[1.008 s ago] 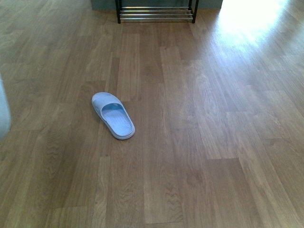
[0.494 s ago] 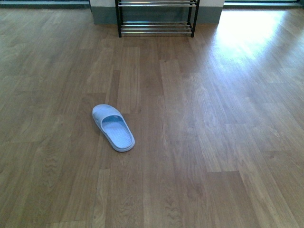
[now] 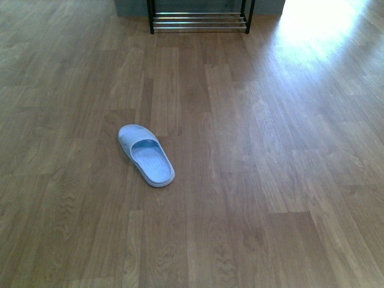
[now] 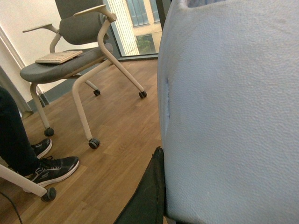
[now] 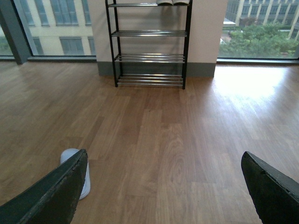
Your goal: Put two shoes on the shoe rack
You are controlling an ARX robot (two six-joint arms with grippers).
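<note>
A pale-blue slide slipper (image 3: 146,155) lies on the wood floor left of centre in the front view; part of it shows in the right wrist view (image 5: 80,173). A second pale-blue slide slipper (image 4: 233,107) fills the left wrist view, and my left gripper is shut on it, with one black finger (image 4: 147,196) against its side. My right gripper (image 5: 163,191) is open and empty above the floor. The shoe rack (image 3: 199,20), with a black frame and silver rods, stands at the far wall; it also shows in the right wrist view (image 5: 148,44). No grey sneakers are in view. Neither arm shows in the front view.
In the left wrist view, a wheeled chair (image 4: 79,60) with a keyboard on its seat stands on the floor, and a person's legs in black sneakers (image 4: 46,168) are nearby. A pair of light-coloured shoes stands on the rack's highest shelf (image 5: 173,2) in view. Large windows flank the rack.
The front view has shifted: the rack sits higher at the frame's top than half a second ago, and the floor slipper appears slightly further right. The slipper itself lies the same way.
</note>
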